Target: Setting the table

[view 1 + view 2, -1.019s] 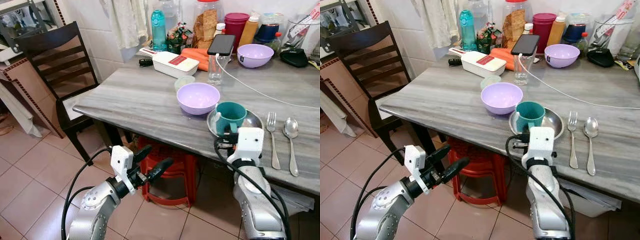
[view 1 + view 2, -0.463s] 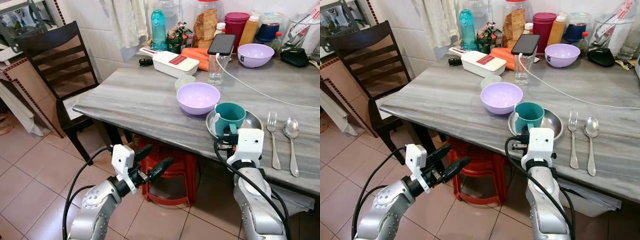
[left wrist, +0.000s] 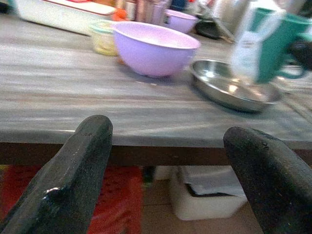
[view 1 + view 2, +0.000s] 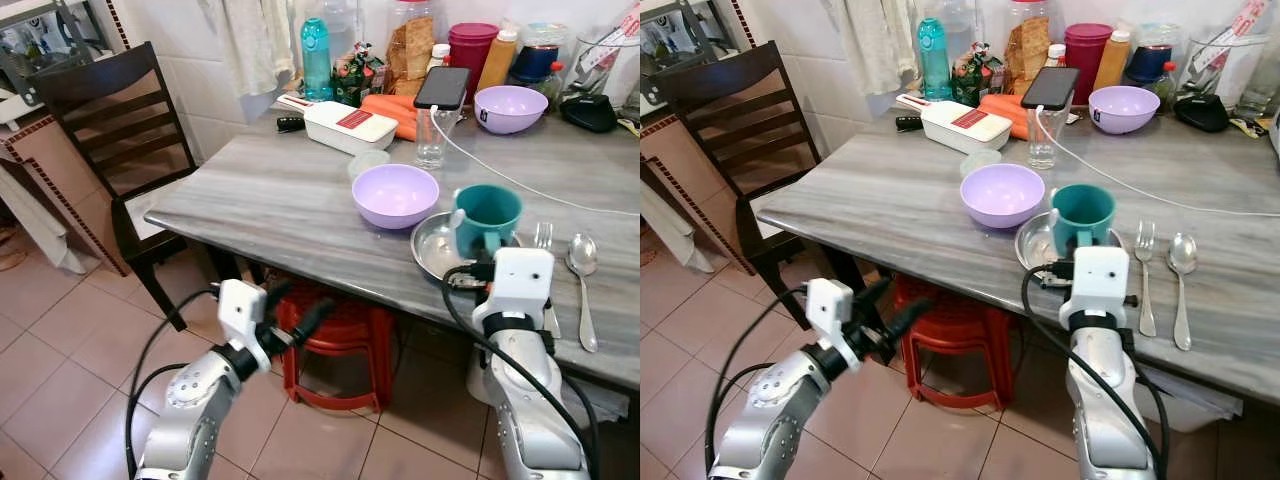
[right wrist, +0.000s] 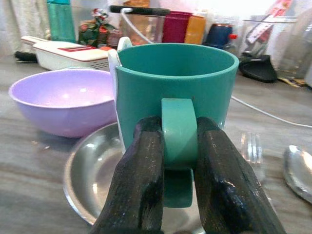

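Note:
My right gripper is shut on the handle of a teal mug and holds it upright just above the right part of a steel plate. Something white clings to the mug's side. A purple bowl stands just left of the plate. A fork and a spoon lie right of the plate, the fork partly hidden by my right wrist. My left gripper hangs open in front of the table's front edge, with nothing between its fingers.
A glass carrying a phone stands behind the bowl, its white cable trailing right. Bottles, jars, a white box and a second purple bowl line the back. A dark chair stands left; a red stool is under the table.
The right gripper has raised the teal mug off the plate and carried it a little to the right. The left arm has shifted slightly forward.

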`<state>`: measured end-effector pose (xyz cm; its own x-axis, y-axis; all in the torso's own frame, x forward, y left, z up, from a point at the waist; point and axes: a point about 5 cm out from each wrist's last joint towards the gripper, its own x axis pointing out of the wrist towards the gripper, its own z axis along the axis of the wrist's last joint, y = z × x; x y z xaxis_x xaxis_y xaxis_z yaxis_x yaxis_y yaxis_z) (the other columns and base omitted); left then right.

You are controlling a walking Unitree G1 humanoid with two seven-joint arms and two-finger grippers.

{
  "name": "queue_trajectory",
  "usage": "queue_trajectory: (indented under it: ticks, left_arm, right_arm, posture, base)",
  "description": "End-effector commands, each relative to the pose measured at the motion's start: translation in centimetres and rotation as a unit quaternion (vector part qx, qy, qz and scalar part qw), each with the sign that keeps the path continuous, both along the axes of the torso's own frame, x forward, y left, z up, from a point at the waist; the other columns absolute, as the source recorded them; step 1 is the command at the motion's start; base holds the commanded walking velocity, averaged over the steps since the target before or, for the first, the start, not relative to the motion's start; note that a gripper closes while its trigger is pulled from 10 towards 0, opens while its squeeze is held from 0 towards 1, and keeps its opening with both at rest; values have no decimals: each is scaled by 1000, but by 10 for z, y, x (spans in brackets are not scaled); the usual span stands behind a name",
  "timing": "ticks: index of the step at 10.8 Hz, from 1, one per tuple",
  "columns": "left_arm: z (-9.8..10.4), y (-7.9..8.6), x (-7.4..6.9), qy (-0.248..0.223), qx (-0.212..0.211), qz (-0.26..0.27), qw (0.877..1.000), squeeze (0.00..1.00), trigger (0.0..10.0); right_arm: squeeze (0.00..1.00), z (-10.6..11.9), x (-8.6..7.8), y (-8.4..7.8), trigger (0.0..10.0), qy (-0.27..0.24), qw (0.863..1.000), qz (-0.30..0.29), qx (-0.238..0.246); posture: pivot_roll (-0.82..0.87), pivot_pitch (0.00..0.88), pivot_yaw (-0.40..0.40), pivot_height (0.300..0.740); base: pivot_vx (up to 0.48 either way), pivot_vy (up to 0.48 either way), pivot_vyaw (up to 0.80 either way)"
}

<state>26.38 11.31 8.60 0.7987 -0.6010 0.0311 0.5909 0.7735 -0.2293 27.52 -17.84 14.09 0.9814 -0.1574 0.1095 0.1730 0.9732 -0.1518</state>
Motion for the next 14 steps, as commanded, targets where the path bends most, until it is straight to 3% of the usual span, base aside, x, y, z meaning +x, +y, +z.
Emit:
queue_trajectory:
  ticks: [1,5,10,14]
  left_arm:
    - [3,5,4,-10,9,22,1000,0,10000]
    - [12,13,14,-37,24,117,992,0,10000]
    - [15,11,16,-49,28,129,990,0,10000]
    - [18,6,15,-51,0,102,993,0,10000]
  right_arm:
    - [0,10,0,2,10000,-24,1000,1,-3]
    - [0,18,-1,5,10000,-51,998,5,-36]
    - [0,20,-2,2,10000,-60,997,-2,-49]
    - [0,20,-2,4,10000,-62,997,1,-54]
  posture:
    - [-137,23,102,740]
    - [-134,14,95,740]
    - [-136,13,97,740]
    - [-138,16,97,740]
  base:
    - [0,0,-488]
    - [0,0,-800]
    - [0,0,-800]
    - [0,0,-800]
